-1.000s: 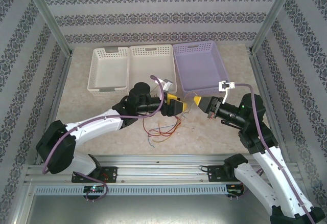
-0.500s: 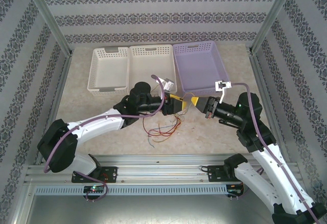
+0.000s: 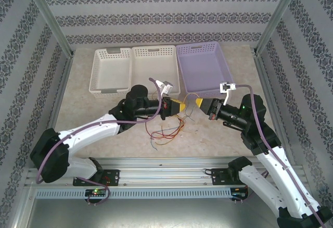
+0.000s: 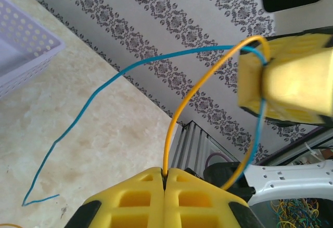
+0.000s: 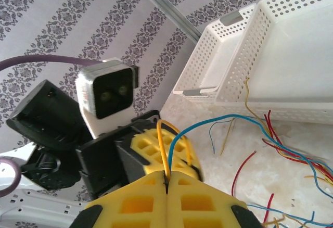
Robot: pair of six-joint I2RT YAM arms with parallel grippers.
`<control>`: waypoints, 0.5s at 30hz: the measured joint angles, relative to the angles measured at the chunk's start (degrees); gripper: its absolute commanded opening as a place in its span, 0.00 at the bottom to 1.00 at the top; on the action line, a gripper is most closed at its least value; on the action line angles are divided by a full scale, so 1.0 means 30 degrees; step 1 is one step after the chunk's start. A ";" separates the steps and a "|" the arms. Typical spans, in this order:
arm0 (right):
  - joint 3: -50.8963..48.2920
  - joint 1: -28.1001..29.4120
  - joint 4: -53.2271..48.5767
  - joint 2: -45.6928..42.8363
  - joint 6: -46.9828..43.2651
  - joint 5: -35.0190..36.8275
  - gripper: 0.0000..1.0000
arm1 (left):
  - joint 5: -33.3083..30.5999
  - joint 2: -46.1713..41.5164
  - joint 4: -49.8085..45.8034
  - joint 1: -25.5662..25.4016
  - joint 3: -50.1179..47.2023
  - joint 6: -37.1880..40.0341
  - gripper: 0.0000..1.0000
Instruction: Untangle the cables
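Cables (image 3: 165, 130) lie in a loose red, yellow-orange and blue snarl on the table (image 3: 104, 108), just in front of the lilac basket (image 3: 204, 69) and a little to its left. One yellow wire (image 4: 170, 129) is lifted out of the heap. It runs as a short arch between the two grippers, which meet nearly tip to tip just in front of that basket's near left corner. The left gripper (image 4: 164, 178) has its jaws pressed together on one end of the arch, and the right gripper (image 5: 166, 178) is closed tight on the other. A blue wire (image 4: 130, 67) loops alongside and trails down to the table; whether either gripper pinches it too cannot be told. These wires look feather-light, limp and springy. They would likely slip from a loose pinch and drag their neighbours along, so a firm hold near a free end, away from crossings, seems best. Two white baskets (image 3: 111, 74) stand in a row against the lilac basket's left side. No brand, label or readable writing appears anywhere.
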 measured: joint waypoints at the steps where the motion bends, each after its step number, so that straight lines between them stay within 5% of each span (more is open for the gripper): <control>1: 0.0000 0.0000 -0.0044 0.0000 -0.0044 0.0044 0.00 | 0.0000 -0.0306 -0.0153 0.0000 -0.0102 0.0080 0.00; 15: -0.1494 0.0401 -0.0678 0.0270 -0.0597 0.0809 0.04 | -0.2718 -0.5865 -0.6127 0.0015 -0.0444 0.1632 0.00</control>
